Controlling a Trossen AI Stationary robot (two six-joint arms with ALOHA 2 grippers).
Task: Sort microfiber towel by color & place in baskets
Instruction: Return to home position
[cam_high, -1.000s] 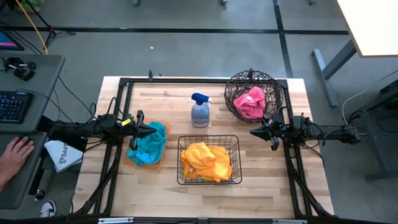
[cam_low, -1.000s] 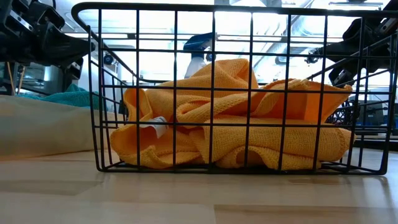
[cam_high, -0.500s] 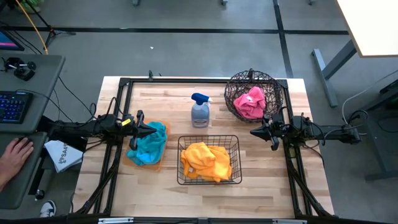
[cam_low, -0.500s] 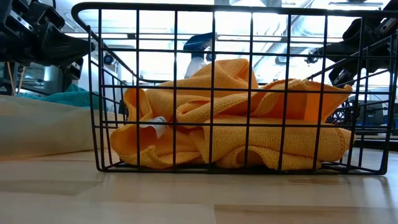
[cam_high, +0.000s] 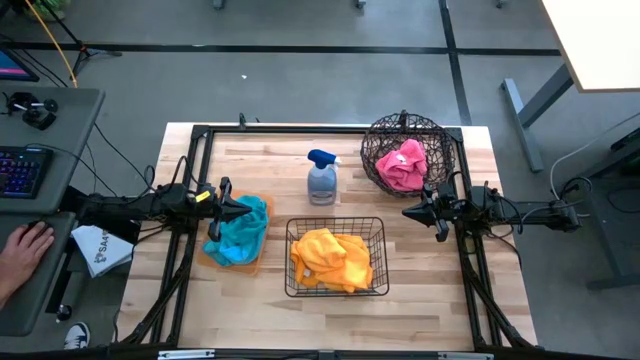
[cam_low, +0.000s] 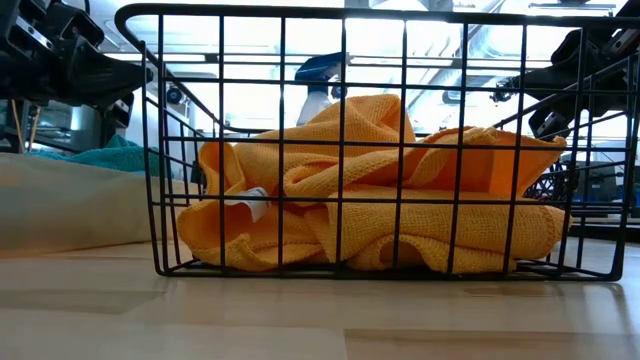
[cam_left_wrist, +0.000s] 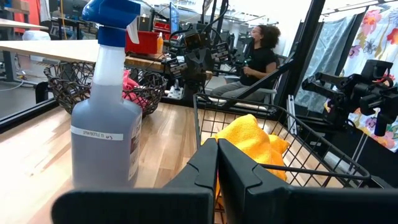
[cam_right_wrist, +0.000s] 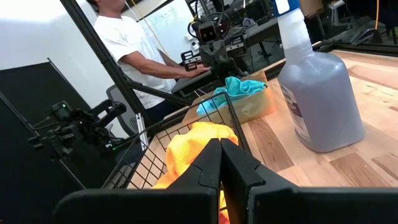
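Orange towels (cam_high: 330, 258) lie piled in the black rectangular wire basket (cam_high: 336, 286), also seen in the low view as the orange towels (cam_low: 370, 190). Teal towels (cam_high: 238, 230) rest in the flat orange tray (cam_high: 222, 263). Pink towels (cam_high: 402, 165) sit in the dark round wire basket (cam_high: 405, 128). My left gripper (cam_high: 243, 209) hovers shut over the teal towels' edge, pointing right. My right gripper (cam_high: 408, 212) hovers shut right of the rectangular basket, pointing left. In the wrist views, my left gripper (cam_left_wrist: 217, 149) and right gripper (cam_right_wrist: 221, 148) show their fingers closed together.
A grey spray bottle with blue trigger (cam_high: 322, 180) stands upright at the table's middle, behind the rectangular basket. A person's hand (cam_high: 22, 245) rests at a desk left of the table. People sit beyond the table in both wrist views. Bare wood lies along the near edge.
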